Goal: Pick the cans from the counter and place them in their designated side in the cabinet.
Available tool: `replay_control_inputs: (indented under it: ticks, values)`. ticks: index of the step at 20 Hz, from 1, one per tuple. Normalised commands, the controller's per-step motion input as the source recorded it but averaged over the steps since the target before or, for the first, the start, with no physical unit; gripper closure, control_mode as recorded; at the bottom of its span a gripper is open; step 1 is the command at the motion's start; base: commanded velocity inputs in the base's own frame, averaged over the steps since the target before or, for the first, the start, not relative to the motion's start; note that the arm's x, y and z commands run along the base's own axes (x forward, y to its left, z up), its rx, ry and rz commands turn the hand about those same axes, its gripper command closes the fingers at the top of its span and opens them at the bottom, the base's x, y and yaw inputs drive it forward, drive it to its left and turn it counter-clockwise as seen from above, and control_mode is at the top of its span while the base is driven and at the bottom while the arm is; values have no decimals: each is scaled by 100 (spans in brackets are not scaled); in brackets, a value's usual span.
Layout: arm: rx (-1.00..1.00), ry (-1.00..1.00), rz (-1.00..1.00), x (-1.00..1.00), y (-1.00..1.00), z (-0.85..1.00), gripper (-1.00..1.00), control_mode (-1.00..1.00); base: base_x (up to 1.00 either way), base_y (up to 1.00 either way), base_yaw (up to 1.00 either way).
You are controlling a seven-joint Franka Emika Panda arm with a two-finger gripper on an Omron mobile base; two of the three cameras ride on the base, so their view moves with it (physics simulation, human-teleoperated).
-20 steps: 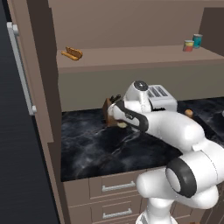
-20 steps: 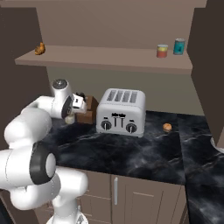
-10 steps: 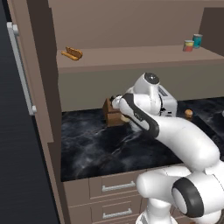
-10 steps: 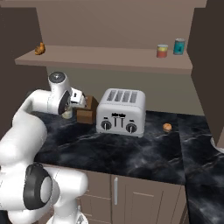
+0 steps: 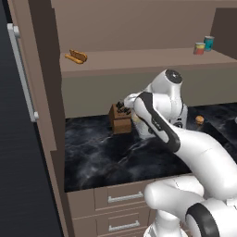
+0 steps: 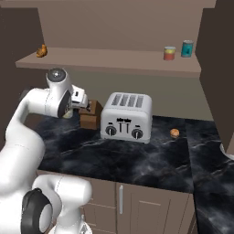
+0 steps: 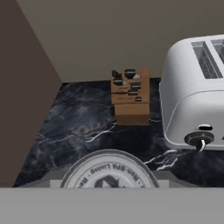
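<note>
A black marble worktop (image 5: pixel 102 157) runs under the brown cabinet (image 5: pixel 44 69), whose shelf board (image 5: pixel 139 58) spans the back. My end effector (image 5: pixel 135 115) is clamped on the cream-yellow can (image 7: pixel 109 173), whose printed lid shows at the bottom of the hand view. A second ago the can was down beside the knife block (image 7: pixel 130 96). Since then my wrist has risen while my elbow has sunk back, and the can is now off the worktop but below the shelf edge. The red-orange can (image 6: pixel 169 53) stands at the shelf's right end, just beside a teal can (image 6: pixel 187 48). The toaster (image 6: pixel 126 117) sits close on my right and the cabinet's side wall on my left. The middle of the shelf is bare.
</note>
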Motion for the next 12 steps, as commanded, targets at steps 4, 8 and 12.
replay_control_inputs:
  ticks: [4,8,12]
  values:
    - [4,-6,0,-27,-10,47,100,-100,0,0,0]
    - [4,-6,0,-30,-10,49,100,-100,0,0,0]
    - [4,-7,0,-29,-8,47,100,-100,0,0,0]
